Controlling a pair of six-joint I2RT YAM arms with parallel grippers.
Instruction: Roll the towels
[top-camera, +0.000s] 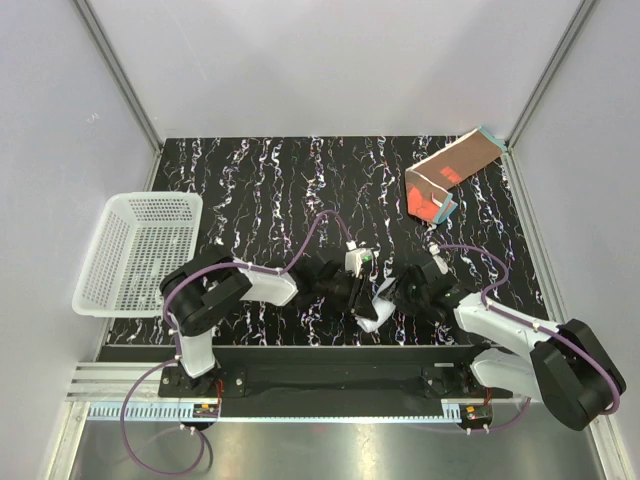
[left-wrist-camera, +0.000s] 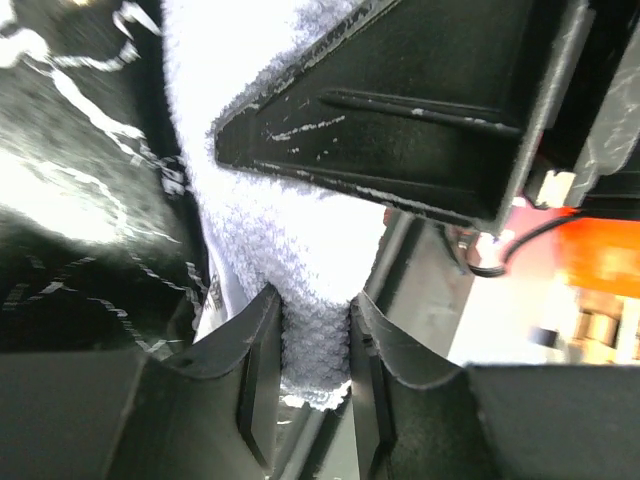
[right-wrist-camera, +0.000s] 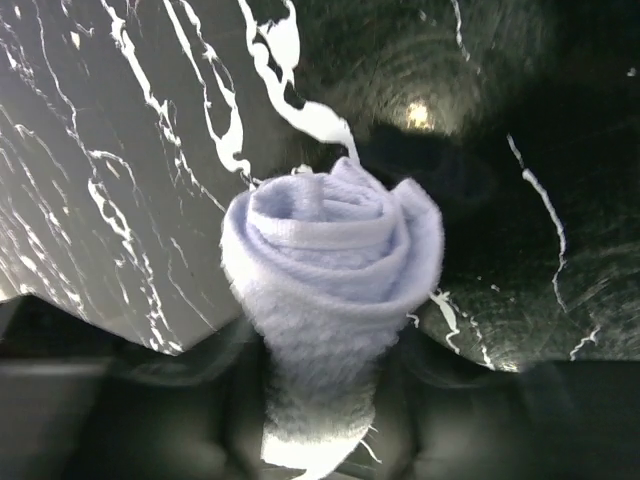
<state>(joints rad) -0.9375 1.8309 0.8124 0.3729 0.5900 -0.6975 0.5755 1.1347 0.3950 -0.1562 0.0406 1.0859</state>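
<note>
A white towel (top-camera: 374, 306), wound into a tight roll, sits between both grippers near the table's front edge. My left gripper (top-camera: 362, 296) is shut on it: in the left wrist view its two fingers (left-wrist-camera: 258, 350) pinch a narrow end of the white towel (left-wrist-camera: 290, 230). From the other side my right gripper (top-camera: 397, 297) holds the same roll. In the right wrist view the spiral end of the white towel (right-wrist-camera: 335, 255) faces the camera, and the blurred right gripper (right-wrist-camera: 320, 400) presses against both its sides. An open brown cardboard box lies at the far right corner.
A white perforated basket (top-camera: 140, 250) stands at the table's left edge. The black marbled table top (top-camera: 300, 190) stretches behind the arms. Grey walls close in the back and both sides. The right arm's dark finger (left-wrist-camera: 400, 100) fills the top of the left wrist view.
</note>
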